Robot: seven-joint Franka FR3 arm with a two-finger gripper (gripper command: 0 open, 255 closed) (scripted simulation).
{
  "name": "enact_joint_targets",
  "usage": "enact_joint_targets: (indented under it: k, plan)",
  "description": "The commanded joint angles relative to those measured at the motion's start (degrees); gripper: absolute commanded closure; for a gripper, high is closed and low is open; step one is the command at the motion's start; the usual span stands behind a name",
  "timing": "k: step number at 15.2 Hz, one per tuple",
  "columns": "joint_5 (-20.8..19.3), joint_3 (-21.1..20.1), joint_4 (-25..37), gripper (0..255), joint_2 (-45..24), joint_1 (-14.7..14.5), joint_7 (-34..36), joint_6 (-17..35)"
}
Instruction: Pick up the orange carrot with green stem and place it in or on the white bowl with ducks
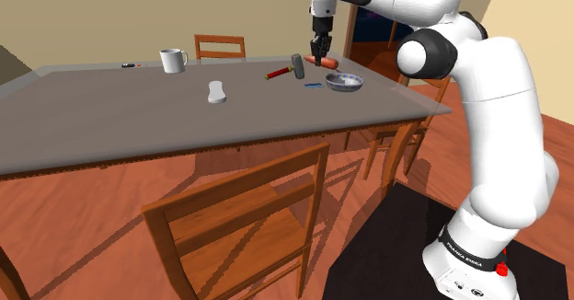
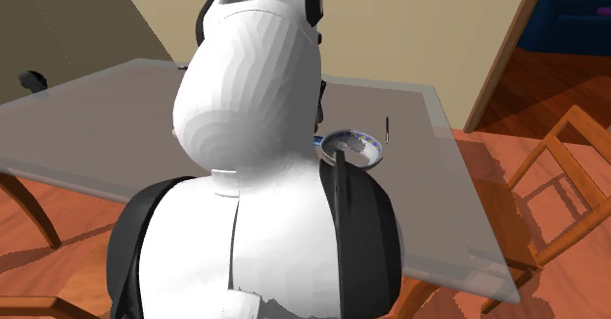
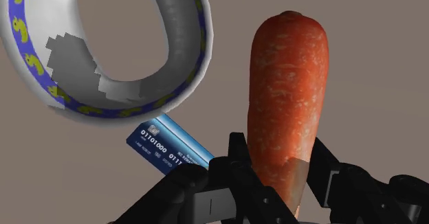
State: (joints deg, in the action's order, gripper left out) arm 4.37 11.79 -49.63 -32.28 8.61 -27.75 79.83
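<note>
An orange carrot [image 3: 285, 92] lies lengthwise between my black fingers [image 3: 237, 157], which press on both sides of its near end; no green stem shows. My gripper [image 3: 278, 159] is shut on it. In the shoulder view the gripper [image 1: 319, 56] points straight down at the carrot [image 1: 327, 63], low over the far part of the grey table [image 1: 138, 123]. The white bowl [image 1: 344, 83], with a blue band of yellow ducks on its rim [image 3: 196, 51], sits just beside the carrot, toward the table's near edge. In the second exterior view the bowl [image 2: 364, 149] peeks out from behind the arm.
A blue card [image 3: 168, 146] lies between bowl and gripper. A hammer [image 1: 290, 68] rests close to the carrot on the shoulder view's left. Farther left are a white mug [image 1: 173, 61] and a small white object [image 1: 217, 93]. Wooden chairs [image 1: 248, 215] surround the table.
</note>
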Motion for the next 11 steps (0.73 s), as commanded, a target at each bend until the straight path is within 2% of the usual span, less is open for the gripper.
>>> enact_joint_targets:
  k: [1,6,10,11]
  plan:
    - [0.14,0.41,0.1,255,0.1,1.61,-1.93,-0.17]
    - [0.66,1.57,0.34,255,-0.12,6.46,-7.66,-0.09]
    - [1.52,2.42,4.08,255,-2.43,10.96,-12.29,-1.44]
    - [1.3,2.44,1.61,255,-1.45,10.63,-12.29,0.05]
